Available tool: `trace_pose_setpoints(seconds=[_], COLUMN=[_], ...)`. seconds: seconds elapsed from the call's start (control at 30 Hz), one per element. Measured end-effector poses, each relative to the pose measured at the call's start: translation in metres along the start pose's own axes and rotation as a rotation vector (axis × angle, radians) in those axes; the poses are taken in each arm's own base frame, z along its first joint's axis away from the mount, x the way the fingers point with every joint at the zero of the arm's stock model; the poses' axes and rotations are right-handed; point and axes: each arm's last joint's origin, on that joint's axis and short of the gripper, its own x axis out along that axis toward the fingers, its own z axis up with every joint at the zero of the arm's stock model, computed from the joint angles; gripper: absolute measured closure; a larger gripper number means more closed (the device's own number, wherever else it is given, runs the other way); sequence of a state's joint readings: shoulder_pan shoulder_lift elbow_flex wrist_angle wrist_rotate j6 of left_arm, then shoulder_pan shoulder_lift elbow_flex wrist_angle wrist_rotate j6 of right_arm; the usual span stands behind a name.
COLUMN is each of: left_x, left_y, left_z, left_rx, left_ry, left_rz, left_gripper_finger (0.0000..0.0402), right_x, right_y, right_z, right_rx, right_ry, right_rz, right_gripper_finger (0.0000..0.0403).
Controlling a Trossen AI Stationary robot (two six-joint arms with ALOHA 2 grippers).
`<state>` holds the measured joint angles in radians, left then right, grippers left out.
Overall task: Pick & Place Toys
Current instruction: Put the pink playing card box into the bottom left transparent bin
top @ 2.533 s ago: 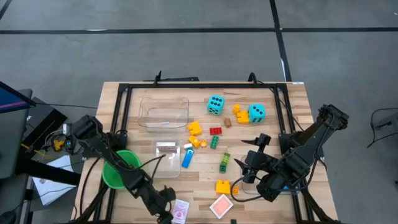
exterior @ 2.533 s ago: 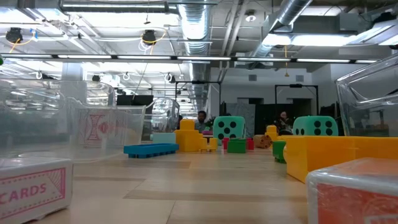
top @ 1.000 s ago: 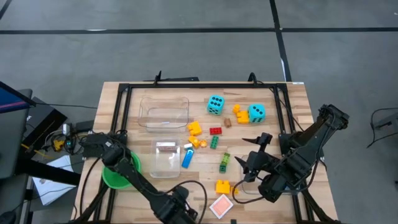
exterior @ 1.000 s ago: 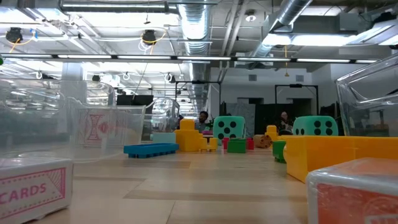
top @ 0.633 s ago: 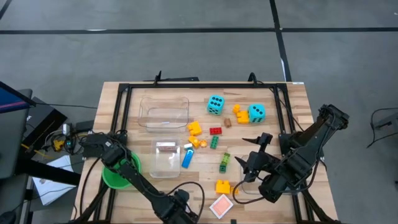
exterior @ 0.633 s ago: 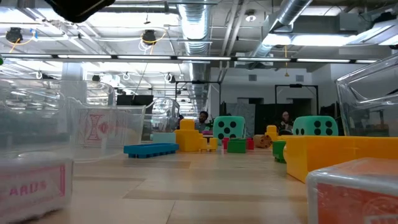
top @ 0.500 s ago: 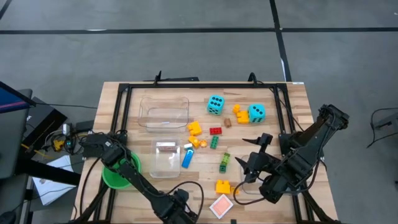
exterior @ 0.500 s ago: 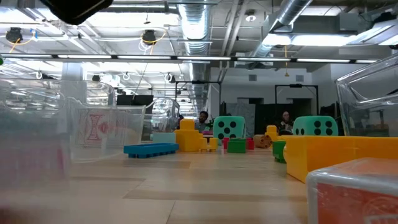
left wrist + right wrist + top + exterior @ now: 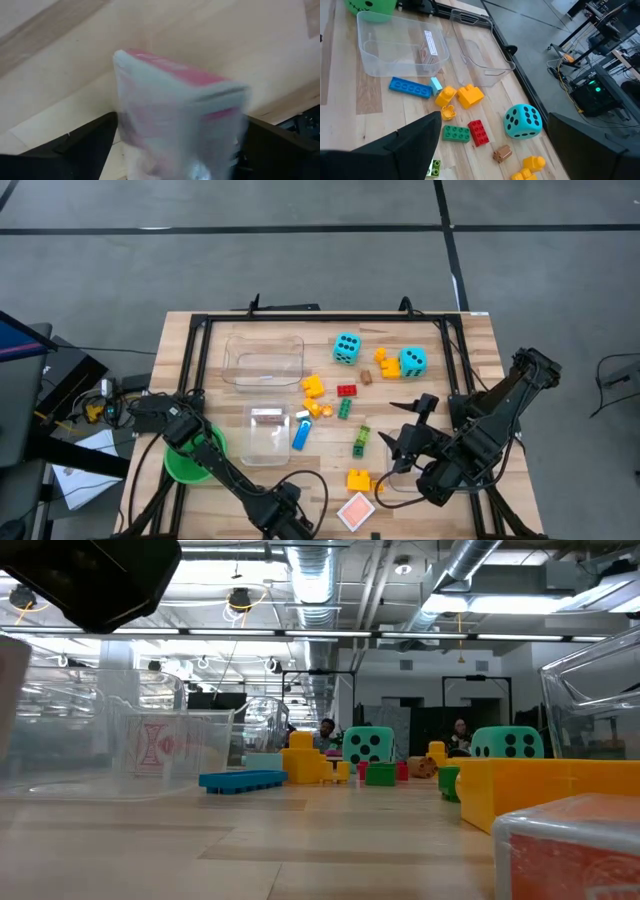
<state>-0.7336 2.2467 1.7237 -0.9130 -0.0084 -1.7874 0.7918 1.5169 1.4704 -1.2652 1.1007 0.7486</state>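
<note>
Red-and-white card box [image 9: 180, 110] sits between the fingers of the left gripper [image 9: 285, 515], at the near edge of the table [image 9: 470, 340]; the jaws are open around it, and it is not yet gripped. Once it is gripped, carry it level toward the nearer clear bin [image 9: 250, 452], which already holds a similar pack and is the likely destination. Raise it above the bin's rim before travelling, and route away from the green cup [image 9: 190, 458] beside the arm. Release only once the box is low inside the walls. The right gripper [image 9: 408, 442] hovers over the table's right side, jaws released and empty. A second card box [image 9: 356, 511] lies just beside the left gripper.
</note>
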Motion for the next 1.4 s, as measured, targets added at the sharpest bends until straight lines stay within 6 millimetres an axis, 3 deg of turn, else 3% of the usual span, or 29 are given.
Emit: trace_pose_setpoints(seconds=[0.13, 0.33, 0.53, 0.73, 0.9, 1.13, 1.4], left_x=[0.000, 0.000, 0.000, 0.001, -0.006, -0.037, -0.113], left_y=[0.002, 0.007, 0.006, 0.006, 0.011, 0.019, 0.036], left_z=[0.000, 0.001, 0.001, 0.001, 0.003, 0.007, 0.016], left_rx=[0.003, 0.008, 0.044, 0.065, 0.068, 0.066, 0.031], left_ry=[-0.003, -0.008, -0.007, -0.007, -0.065, -0.167, -0.411], left_rz=[0.014, 0.066, 0.064, 0.058, 0.080, 0.082, -0.079], left_gripper_finger=[0.0032, 0.0106, 0.0106, 0.0051, 0.0101, 0.0108, 0.0108], right_x=[0.000, 0.000, 0.000, 0.000, 0.000, 0.000, 0.000], right_y=[0.000, 0.000, 0.000, 0.000, 0.000, 0.000, 0.000], right_z=[0.000, 0.000, 0.000, 0.000, 0.000, 0.000, 0.000], right_rx=[-0.001, -0.003, -0.003, -0.003, -0.003, -0.003, -0.003], right_ry=[0.001, 0.002, 0.002, 0.002, 0.002, 0.002, 0.003], right_rz=[-0.001, -0.002, -0.002, -0.002, -0.002, -0.002, -0.002], right_gripper_finger=[0.0047, 0.0047, 0.0047, 0.0047, 0.0047, 0.0047, 0.0047])
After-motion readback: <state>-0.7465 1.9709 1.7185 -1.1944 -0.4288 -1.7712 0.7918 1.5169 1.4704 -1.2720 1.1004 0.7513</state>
